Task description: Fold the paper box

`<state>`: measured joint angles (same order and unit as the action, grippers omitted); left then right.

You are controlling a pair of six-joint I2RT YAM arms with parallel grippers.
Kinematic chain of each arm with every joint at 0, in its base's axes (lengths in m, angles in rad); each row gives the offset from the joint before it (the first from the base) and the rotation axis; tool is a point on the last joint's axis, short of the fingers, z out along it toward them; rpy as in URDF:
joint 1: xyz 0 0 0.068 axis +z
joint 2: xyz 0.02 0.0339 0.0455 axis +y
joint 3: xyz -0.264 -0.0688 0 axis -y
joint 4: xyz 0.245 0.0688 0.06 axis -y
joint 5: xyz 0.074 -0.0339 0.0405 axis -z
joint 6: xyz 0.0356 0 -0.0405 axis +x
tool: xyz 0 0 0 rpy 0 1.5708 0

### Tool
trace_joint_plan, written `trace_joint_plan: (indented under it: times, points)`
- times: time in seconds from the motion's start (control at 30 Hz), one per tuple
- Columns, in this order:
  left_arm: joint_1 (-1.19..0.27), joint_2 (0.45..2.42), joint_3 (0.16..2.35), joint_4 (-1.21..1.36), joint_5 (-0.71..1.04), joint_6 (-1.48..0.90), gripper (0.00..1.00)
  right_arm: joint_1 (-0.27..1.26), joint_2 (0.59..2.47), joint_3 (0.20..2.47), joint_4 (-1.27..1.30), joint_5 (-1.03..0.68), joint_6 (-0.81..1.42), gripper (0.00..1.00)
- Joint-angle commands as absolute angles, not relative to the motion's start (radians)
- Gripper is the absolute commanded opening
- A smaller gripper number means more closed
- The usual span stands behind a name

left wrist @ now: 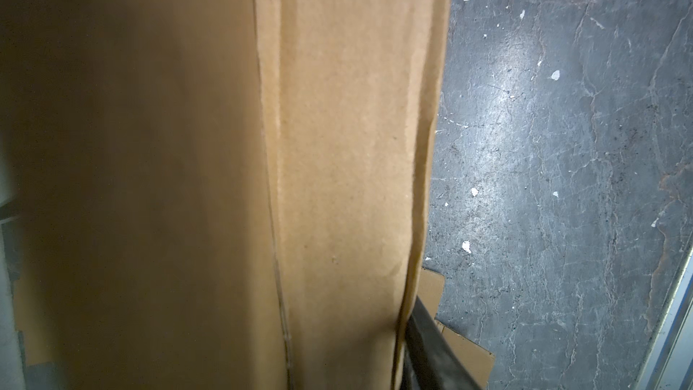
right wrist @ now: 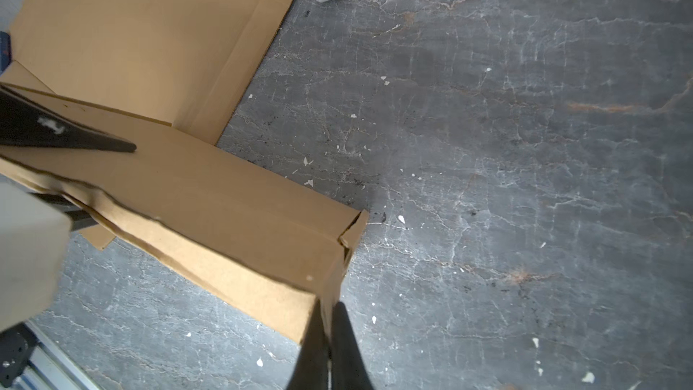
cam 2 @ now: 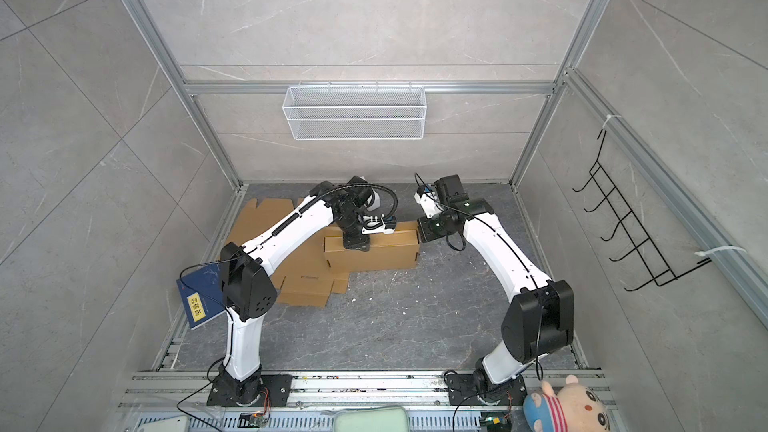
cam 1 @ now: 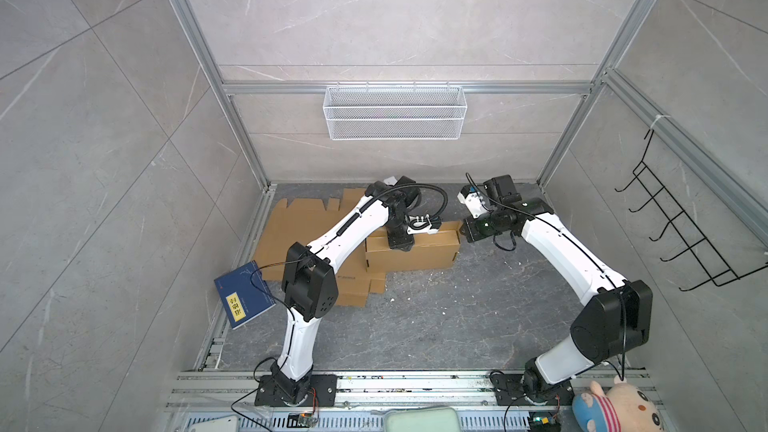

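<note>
The paper box [cam 1: 415, 253] [cam 2: 374, 255] is a long brown cardboard shape, partly folded up, at the back middle of the dark floor. My left gripper [cam 1: 399, 245] [cam 2: 355, 245] comes down on its top from above. Cardboard fills the left wrist view, with one black finger [left wrist: 427, 347] pressed against the outer side of a long panel [left wrist: 345, 181]; the other finger is hidden. The right wrist view shows a left finger [right wrist: 75, 138] lying over the box [right wrist: 210, 196]. My right gripper [cam 1: 462, 235] [cam 2: 419, 236] [right wrist: 329, 313] is shut, pinching the box's right end wall.
Flat cardboard sheets [cam 1: 299, 230] [right wrist: 142, 39] lie behind and left of the box, under the left arm. A blue book [cam 1: 243, 301] leans at the left rail. A white wire basket [cam 1: 395, 112] hangs on the back wall and a black hook rack [cam 1: 685, 234] on the right wall. A plush toy [cam 1: 615, 407] sits front right.
</note>
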<state>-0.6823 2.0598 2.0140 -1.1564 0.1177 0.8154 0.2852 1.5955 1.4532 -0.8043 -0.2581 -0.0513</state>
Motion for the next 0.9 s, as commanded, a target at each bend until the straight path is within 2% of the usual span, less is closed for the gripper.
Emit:
trace_joint_plan:
  times: [0.0,0.47,0.87]
  points:
    - [-0.681,2.120,1.973,-1.110,0.154,0.819,0.41,0.299,1.603,1.494,-0.811,-0.294,0.026,0.01]
    - [-0.681,2.115,1.970,-1.109,0.161,0.814,0.41,0.335,1.590,1.401,-0.724,-0.255,0.158,0.00]
    - [-0.681,2.108,1.969,-1.106,0.150,0.812,0.42,0.349,1.558,1.261,-0.585,-0.204,0.141,0.00]
